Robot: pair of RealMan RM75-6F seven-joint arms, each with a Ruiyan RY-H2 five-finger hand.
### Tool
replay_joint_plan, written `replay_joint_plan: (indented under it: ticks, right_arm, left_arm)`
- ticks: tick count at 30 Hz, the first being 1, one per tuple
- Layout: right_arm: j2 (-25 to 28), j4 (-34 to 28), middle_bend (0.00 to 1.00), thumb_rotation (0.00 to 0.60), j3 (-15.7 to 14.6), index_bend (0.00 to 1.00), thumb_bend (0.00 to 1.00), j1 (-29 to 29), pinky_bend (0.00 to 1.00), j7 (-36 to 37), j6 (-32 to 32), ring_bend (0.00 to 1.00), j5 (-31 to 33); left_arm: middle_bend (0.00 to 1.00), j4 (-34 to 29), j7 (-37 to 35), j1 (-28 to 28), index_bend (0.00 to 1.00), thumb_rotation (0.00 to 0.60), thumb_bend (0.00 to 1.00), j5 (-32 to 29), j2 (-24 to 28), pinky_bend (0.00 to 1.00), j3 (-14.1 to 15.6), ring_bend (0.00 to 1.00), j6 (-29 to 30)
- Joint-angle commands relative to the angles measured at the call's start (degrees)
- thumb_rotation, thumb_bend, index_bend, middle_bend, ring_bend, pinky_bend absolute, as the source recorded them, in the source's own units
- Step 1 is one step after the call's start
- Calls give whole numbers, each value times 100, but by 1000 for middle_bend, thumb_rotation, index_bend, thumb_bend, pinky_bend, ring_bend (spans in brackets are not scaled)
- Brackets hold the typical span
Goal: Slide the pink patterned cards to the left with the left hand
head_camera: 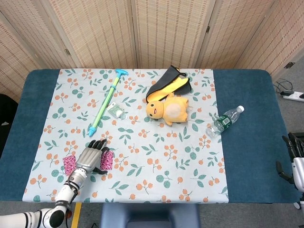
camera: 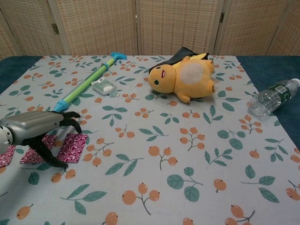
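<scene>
Three pink patterned cards lie in a row near the front left of the floral cloth. In the head view I see the left card and the right card; the middle one is hidden under my left hand. In the chest view the left hand hovers low over the middle card and the right card. Its dark fingers are spread and arched, and its thumb points down near the cloth. It holds nothing. My right hand hangs beyond the table's right edge, fingers apart and empty.
A green and blue water squirter lies diagonally behind the cards, with a small packet beside it. An orange plush lies against a black and yellow bag at centre back. A plastic bottle lies at the right.
</scene>
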Motion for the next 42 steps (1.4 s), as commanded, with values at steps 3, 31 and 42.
replay_joint_plan:
  ticks: [3,31,42]
  right_arm:
    - [-6,23,0,600,3,0,477,-5,0,22,-6,0,7]
    - [71,-106,0,600,70,0,477,48,0,-98,19,0,-39]
    - [247,-368,0,600,146,0,477,145,0,-318,-47,0,-2]
  left_arm:
    - [0,61,-26,-25,259,516,172,-20,-67,0,4,0,57]
    - [0,-445,-814,743,326,522,173,396,1132,0,236,0,1092]
    - [0,104,-1341,1093,324,520,173,45,1122,0,283,0,912]
